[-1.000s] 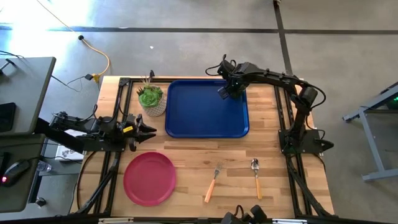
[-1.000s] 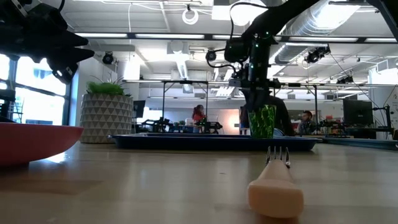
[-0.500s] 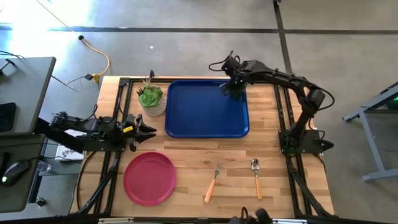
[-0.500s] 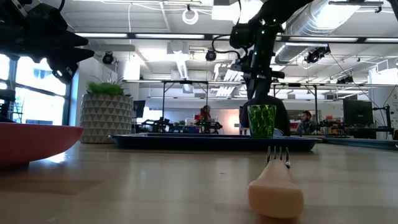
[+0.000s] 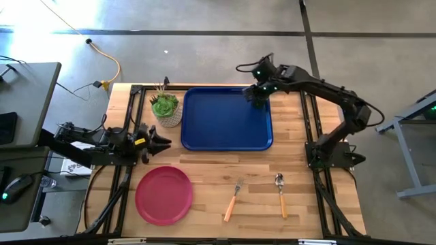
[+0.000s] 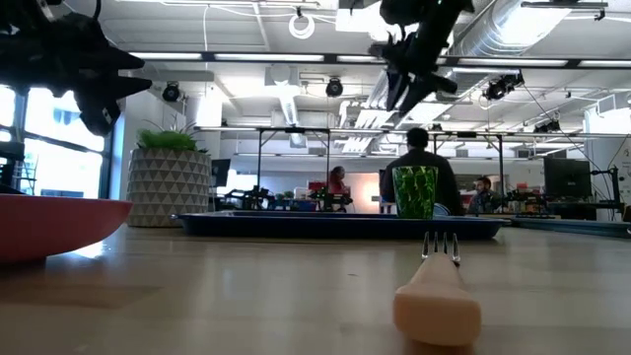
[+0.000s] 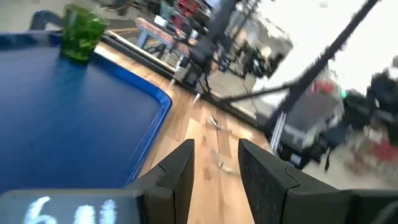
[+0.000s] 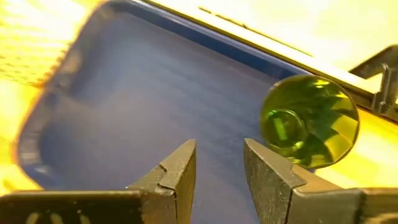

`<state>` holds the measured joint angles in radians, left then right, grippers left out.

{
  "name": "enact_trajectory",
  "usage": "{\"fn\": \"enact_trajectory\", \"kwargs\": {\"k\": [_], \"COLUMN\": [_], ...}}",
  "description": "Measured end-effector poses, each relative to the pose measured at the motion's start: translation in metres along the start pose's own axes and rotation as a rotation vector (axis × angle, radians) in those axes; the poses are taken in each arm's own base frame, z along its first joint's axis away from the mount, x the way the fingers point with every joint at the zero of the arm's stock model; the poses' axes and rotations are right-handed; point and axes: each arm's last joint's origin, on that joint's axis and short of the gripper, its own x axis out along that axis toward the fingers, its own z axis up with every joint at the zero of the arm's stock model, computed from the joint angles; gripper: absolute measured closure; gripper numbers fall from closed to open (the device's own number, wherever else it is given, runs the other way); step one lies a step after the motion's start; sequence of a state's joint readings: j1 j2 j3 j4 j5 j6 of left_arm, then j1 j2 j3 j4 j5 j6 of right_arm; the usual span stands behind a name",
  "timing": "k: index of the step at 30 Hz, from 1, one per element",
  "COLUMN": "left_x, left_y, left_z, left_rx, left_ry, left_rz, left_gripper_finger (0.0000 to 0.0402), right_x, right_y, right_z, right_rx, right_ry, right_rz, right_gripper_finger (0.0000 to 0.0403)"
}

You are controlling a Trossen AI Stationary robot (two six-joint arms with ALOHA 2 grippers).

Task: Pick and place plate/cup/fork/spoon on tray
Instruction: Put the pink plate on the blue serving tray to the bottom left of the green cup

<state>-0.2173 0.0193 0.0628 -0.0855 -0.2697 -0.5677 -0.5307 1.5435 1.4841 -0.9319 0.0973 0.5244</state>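
Observation:
The green cup [image 8: 309, 121] stands upright on its base in the far right corner of the blue tray [image 5: 218, 122]; it also shows in the low view [image 6: 415, 192]. My right gripper [image 8: 217, 162] is open and empty, well above the cup [image 6: 406, 79]. My left gripper [image 7: 216, 155] is open and empty at the table's left edge [image 5: 160, 141]. The pink-red plate [image 5: 163, 194] lies flat near the front left. The fork [image 5: 234, 199] and the spoon [image 5: 280, 194] lie on the table near the front edge.
A white pot with a green succulent [image 5: 165, 109] stands just left of the tray. Bare wood lies between the tray and the cutlery. People sit in the room beyond the table [image 6: 419, 168].
My right gripper has gone up from the cup's rim and a little toward the table's far right corner. It is now clear of the cup, which stays upright on the tray.

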Motion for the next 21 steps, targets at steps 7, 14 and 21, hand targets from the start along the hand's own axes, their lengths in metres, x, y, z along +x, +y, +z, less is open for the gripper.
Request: {"fn": "enact_trajectory", "kwargs": {"k": [7,14,21], "left_x": [-0.001,-0.005,-0.010], "left_y": [-0.006,-0.017,-0.025], "left_z": [0.011,0.028,0.043], "left_rx": [-0.089,-0.055,0.004], "left_ry": [-0.120,-0.268,-0.260], "left_rz": [-0.047,-0.193,-0.177], "left_gripper_finger": [0.0288,0.0288,0.0288], "right_x": [-0.037,-0.061,-0.073], "right_y": [0.024,0.049,0.073], "right_z": [-0.010,-0.023,-0.035], "right_rx": [-0.005,-0.034,-0.075], "right_ry": [-0.126,-0.241,-0.310], "right_rz": [0.137,0.217,0.311], "right_gripper_finger": [0.0279,0.0279,0.0279]}}
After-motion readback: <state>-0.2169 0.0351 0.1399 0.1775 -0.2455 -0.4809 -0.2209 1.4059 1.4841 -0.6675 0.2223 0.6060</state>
